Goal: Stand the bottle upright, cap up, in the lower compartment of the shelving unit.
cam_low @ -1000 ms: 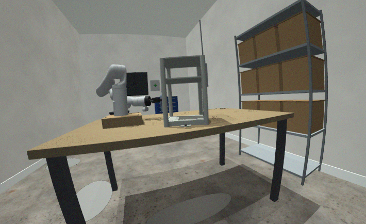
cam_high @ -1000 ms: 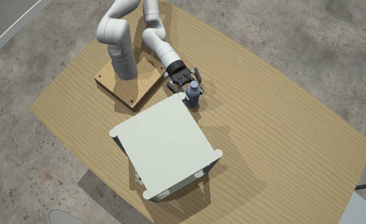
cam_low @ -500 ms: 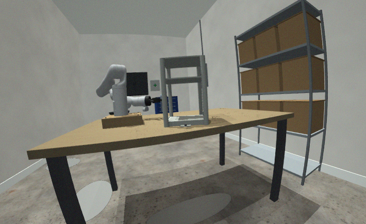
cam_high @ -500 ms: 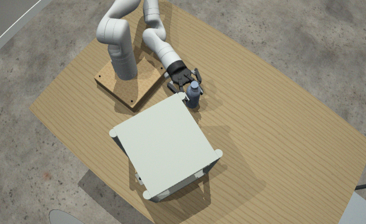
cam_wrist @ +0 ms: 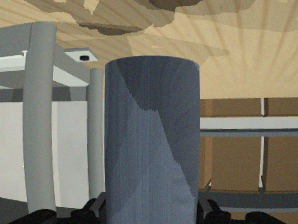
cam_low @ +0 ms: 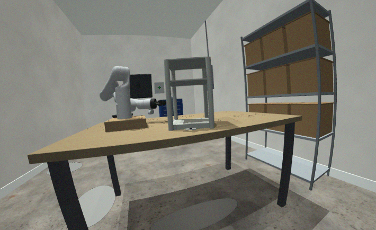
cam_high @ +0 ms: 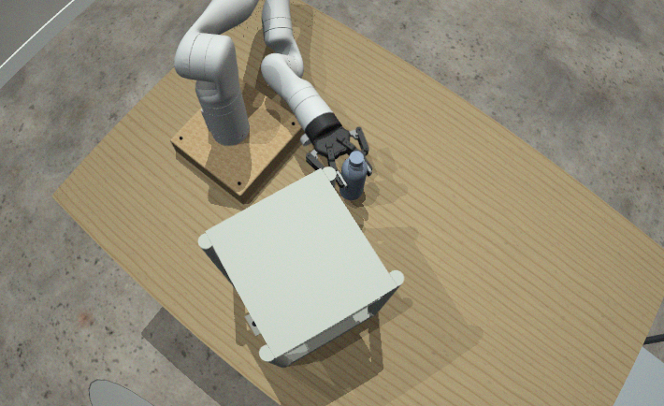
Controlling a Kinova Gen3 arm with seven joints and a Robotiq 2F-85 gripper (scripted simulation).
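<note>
From the top, I see my gripper [cam_high: 353,166] squeezed onto the blue bottle [cam_high: 353,176], about half open because the bottle is fat. The bottle stands cap up, over the wooden surface [cam_high: 476,201], just beside one back corner post of the shelving unit [cam_high: 299,256]. I cannot tell if its bottom touches the wood.

From the side, the arm reaches out flat behind the shelving unit [cam_low: 169,97]. A post hides the bottle here. The lower compartment looks open, with a low lip in front.

From the wrist, the bottle [cam_wrist: 152,156] fills the middle, straight up, with dark fingers on each side, well above its base.

I think it is hard, smooth and light, so it may slip or spin. I hold the round middle, firm and level.
</note>
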